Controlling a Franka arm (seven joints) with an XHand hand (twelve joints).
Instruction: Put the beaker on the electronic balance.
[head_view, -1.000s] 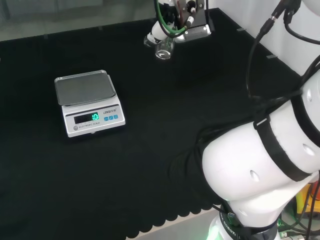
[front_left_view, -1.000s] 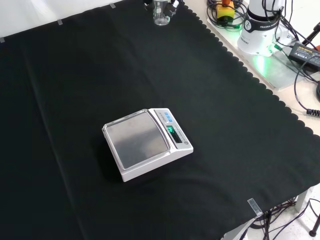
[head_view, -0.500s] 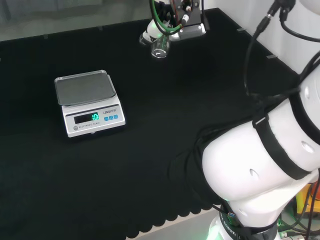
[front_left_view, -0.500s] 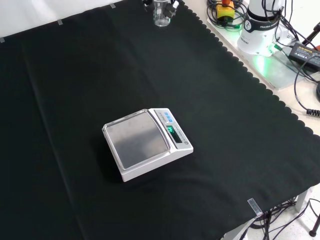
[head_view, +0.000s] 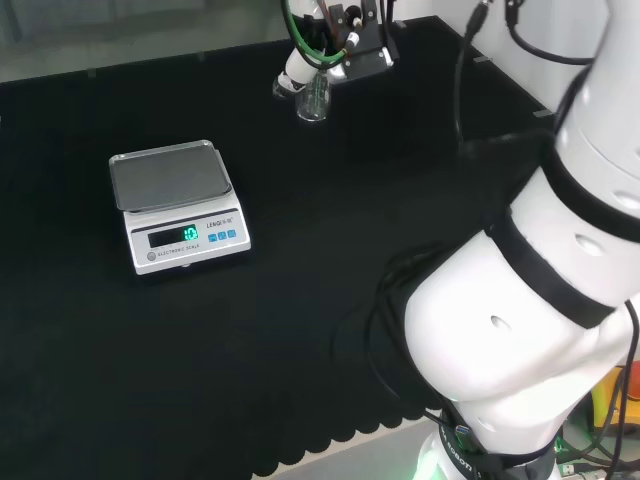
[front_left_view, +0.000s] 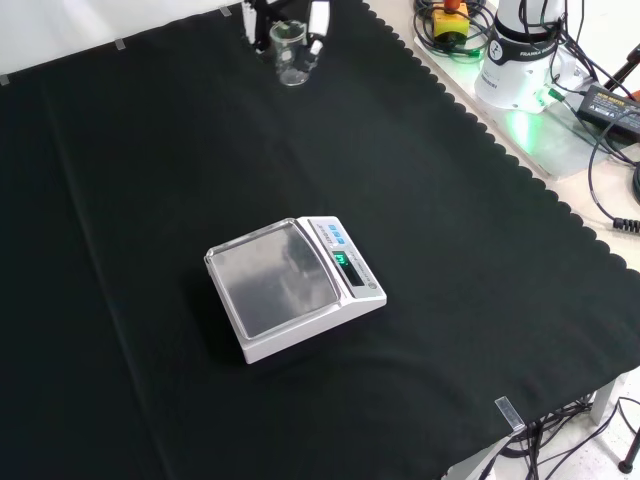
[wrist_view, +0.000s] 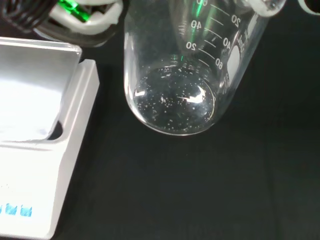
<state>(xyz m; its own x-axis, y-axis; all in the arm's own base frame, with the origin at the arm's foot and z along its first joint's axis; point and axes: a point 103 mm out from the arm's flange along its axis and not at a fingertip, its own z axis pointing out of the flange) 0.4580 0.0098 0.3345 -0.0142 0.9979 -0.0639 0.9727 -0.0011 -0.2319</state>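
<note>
A clear glass beaker (head_view: 312, 98) with printed graduation marks hangs upright in my hand (head_view: 299, 64), which is shut on it near the far edge of the cloth in the head view. From the front, fingers (front_left_view: 318, 18) sit on either side of the beaker (front_left_view: 290, 54). Seen from the wrist, the beaker (wrist_view: 185, 75) holds nothing but small specks and its base seems to be off the cloth. The white electronic balance (head_view: 175, 205) has a bare steel pan (front_left_view: 275, 277) and a lit green display. It stands well apart from the beaker, and its corner (wrist_view: 45, 130) shows beside the glass.
The arm's big white links (head_view: 540, 300) take up the right of the head view. In the front view the arm's base (front_left_view: 520, 50), cables and a power brick (front_left_view: 610, 100) lie beyond the cloth's scalloped right edge (front_left_view: 520, 170).
My hand has carried the beaker left in the head view. In the front view it has come left and down from the top edge, nearer the balance.
</note>
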